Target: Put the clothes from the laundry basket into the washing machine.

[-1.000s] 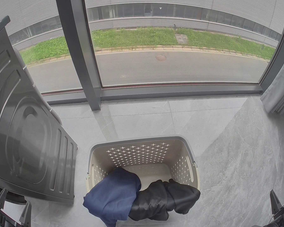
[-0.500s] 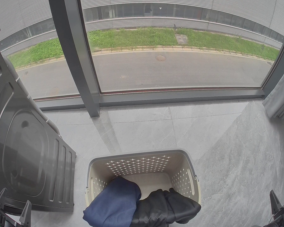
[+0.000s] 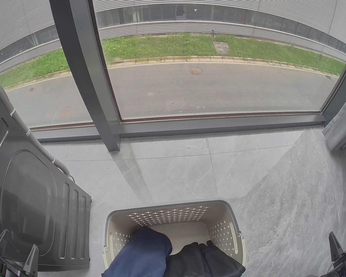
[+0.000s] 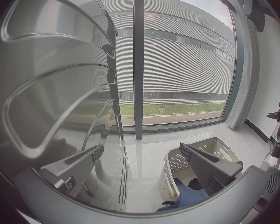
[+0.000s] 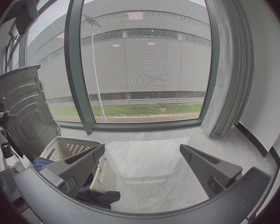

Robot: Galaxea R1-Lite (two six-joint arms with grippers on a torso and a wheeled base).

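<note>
The laundry basket (image 3: 169,206) stood on the floor (image 3: 173,166) at the near centre. A blue garment (image 3: 144,251) slumped over its near-left rim and a black garment (image 3: 203,260) draped over the near-right rim, the two touching. Both hung half out, so either looked easy to pinch from above. The washing machine (image 3: 34,204) stood just left of the basket, showing a ribbed grey panel (its door could not be made out). The left gripper (image 3: 18,245) hung by the machine's near corner and the right gripper (image 3: 342,231) was well off to the right. Both had their fingers spread wide and empty, apparently held ready, since no garment had been lifted yet.
</note>
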